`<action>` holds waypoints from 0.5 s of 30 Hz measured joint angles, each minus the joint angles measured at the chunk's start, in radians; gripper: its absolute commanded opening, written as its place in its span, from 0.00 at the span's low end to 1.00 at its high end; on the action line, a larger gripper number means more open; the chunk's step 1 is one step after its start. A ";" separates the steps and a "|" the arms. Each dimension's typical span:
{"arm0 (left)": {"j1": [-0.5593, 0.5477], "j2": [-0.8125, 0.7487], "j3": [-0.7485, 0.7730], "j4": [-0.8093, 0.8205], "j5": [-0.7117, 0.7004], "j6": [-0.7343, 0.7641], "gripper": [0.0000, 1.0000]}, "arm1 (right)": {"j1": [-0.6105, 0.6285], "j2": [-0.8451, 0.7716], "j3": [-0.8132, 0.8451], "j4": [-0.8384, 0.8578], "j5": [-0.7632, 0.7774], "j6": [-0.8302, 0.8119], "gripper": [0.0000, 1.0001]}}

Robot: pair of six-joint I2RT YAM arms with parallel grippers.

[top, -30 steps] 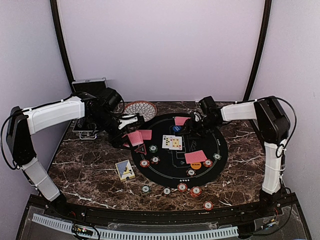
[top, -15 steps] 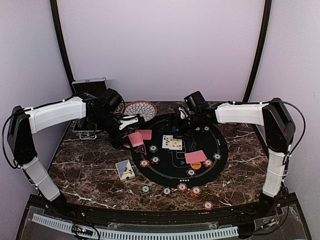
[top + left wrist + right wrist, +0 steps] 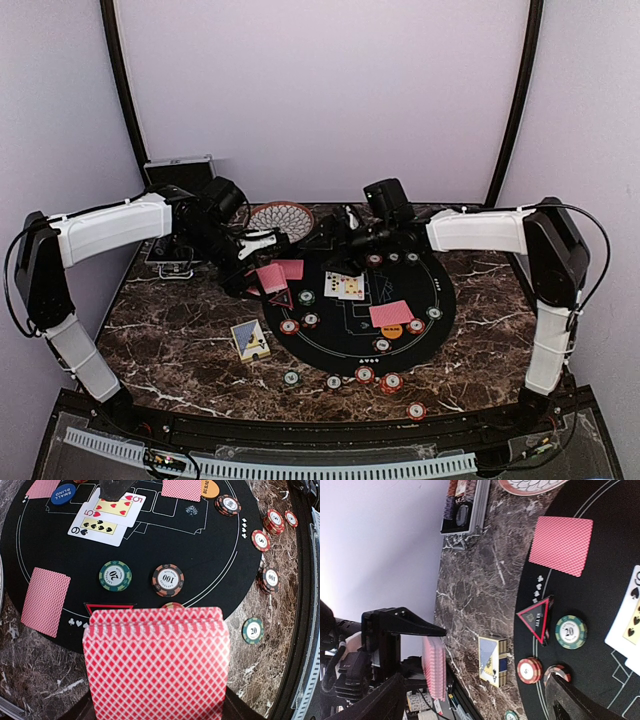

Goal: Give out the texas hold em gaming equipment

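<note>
Where left end effector (image 3: 254, 271) clamps, red-backed card stack (image 3: 156, 662), at mat (image 3: 210, 545) edge

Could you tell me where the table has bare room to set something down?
Bare marble lies left of the card box and right of the black mat. Crowded: the mat's middle and the chips along its near rim.

The table (image 3: 170, 340) has a dark brown marble look, with white veins and a light gloss. The round black mat (image 3: 215, 550) is matt, like cloth. The red-backed cards (image 3: 157, 665) look like smooth coated paper. The case (image 3: 178, 166) at the table's far left corner has silver metal edges.
</note>
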 measured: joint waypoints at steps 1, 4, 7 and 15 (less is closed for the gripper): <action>0.000 0.000 0.000 0.000 0.000 0.000 0.00 | 0.005 0.000 0.000 0.018 -0.013 0.014 0.99; 0.000 0.000 0.000 0.001 0.000 0.000 0.00 | 0.018 0.002 -0.001 0.071 -0.046 0.053 0.99; 0.000 0.000 0.000 0.001 0.000 0.000 0.00 | 0.030 0.008 -0.002 0.116 -0.076 0.083 0.99; 0.000 0.004 0.024 0.002 0.001 0.000 0.00 | 0.046 0.061 -0.001 0.148 -0.117 0.109 0.96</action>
